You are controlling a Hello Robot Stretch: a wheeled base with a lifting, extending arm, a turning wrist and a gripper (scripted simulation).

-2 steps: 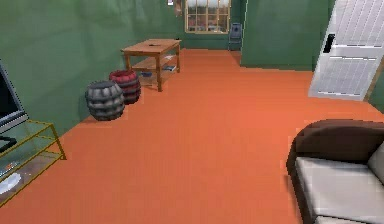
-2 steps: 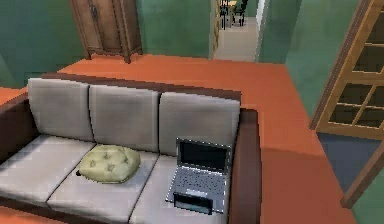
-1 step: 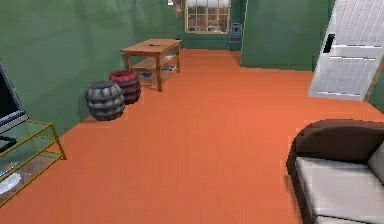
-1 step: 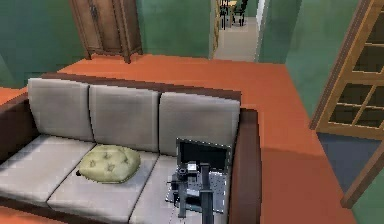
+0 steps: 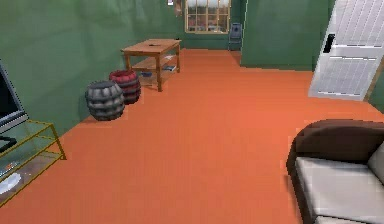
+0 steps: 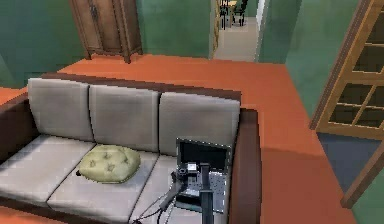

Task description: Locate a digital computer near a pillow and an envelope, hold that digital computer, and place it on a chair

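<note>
One relation decides the coming move: the laptop lies right at and behind the gripper, on the side toward the backrest of the sofa.

The laptop stands on the sofa's end seat, next to the sofa's arm at the arm side view's right. Its lid is raised, and the dark screen faces away from the backrest toward the sofa's front edge. Its long axis, the hinge line, runs along the sofa's length, parallel to the backrest. The pillow lies on the sofa's middle seat, near the laptop but apart from it.

The arm crosses the sofa's front edge at that same end seat, so it meets the laptop square to the long axis. The gripper's body sits in front of the lower part of the screen.

I cannot tell whether the fingers touch the laptop, nor how the jaws stand. With the laptop resting on the seat just behind the gripper, I also cannot tell whether it holds anything.

By my judgement the grasp is the step in hand. Any reach left is short and straight toward the backrest, not along the sofa.
</note>
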